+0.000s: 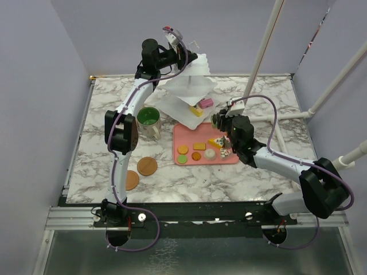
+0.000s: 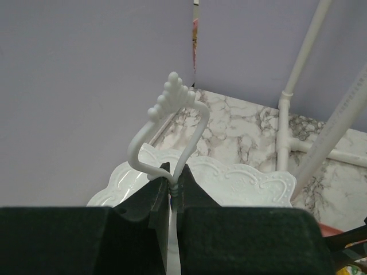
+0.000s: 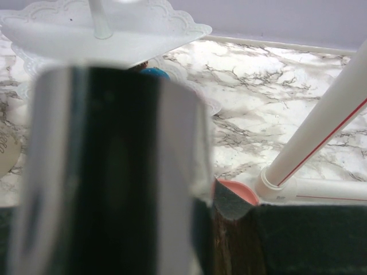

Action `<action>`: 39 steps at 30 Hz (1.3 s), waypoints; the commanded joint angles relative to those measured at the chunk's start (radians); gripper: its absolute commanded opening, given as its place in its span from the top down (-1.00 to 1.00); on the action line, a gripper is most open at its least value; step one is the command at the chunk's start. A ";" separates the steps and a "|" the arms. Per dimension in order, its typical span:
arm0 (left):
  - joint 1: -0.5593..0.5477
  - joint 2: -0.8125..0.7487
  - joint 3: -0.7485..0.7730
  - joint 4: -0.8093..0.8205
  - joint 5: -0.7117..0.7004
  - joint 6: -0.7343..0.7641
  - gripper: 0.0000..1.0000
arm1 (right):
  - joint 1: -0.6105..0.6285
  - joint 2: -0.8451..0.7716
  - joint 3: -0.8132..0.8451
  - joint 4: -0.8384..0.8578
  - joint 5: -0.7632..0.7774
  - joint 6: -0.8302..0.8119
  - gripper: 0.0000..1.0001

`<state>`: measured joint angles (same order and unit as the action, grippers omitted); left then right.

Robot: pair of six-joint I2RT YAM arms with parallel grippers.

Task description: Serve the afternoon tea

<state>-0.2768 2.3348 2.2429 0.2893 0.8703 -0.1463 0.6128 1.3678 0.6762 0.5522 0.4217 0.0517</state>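
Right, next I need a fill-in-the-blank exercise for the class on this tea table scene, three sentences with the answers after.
1. The left gripper is shut on the looped ____ at the top of the white tiered stand.
2. The mug standing left of the pink tray is ____ inside.
3. ____ round wooden coasters lie on the marble table near the left arm.

Missing words: handle; green; Two
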 commanded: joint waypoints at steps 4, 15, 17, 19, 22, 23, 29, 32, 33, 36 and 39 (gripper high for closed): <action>-0.003 -0.123 -0.093 0.219 -0.179 0.071 1.00 | -0.009 0.042 0.070 0.070 -0.040 -0.013 0.46; -0.004 -0.166 -0.178 0.312 -0.252 0.070 1.00 | -0.008 0.084 0.102 0.098 -0.064 -0.025 0.46; -0.005 -0.179 -0.221 0.327 -0.285 0.064 1.00 | -0.008 0.097 0.111 0.106 -0.067 -0.026 0.46; -0.006 -0.190 -0.262 0.333 -0.332 0.051 1.00 | -0.008 0.117 0.123 0.121 -0.070 -0.031 0.46; -0.009 -0.210 -0.321 0.332 -0.387 0.022 1.00 | -0.008 0.149 0.146 0.139 -0.082 -0.039 0.46; -0.010 -0.219 -0.344 0.332 -0.396 0.018 1.00 | -0.008 0.160 0.154 0.149 -0.086 -0.040 0.46; -0.016 -0.257 -0.439 0.337 -0.418 0.020 1.00 | -0.008 0.240 0.205 0.186 -0.124 -0.039 0.46; -0.016 -0.262 -0.456 0.338 -0.418 0.022 1.00 | -0.008 0.287 0.226 0.206 -0.140 -0.038 0.46; -0.016 -0.264 -0.459 0.338 -0.416 0.023 0.98 | -0.008 0.299 0.233 0.221 -0.142 -0.039 0.46; -0.016 -0.269 -0.469 0.337 -0.414 0.023 0.87 | -0.008 0.353 0.254 0.255 -0.141 -0.043 0.46; -0.016 -0.277 -0.477 0.330 -0.420 0.027 0.72 | -0.008 0.401 0.270 0.291 -0.136 -0.042 0.46</action>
<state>-0.2882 2.1242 1.7851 0.5903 0.4694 -0.1226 0.6128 1.7168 0.9100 0.7460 0.3023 0.0238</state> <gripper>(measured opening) 0.105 0.351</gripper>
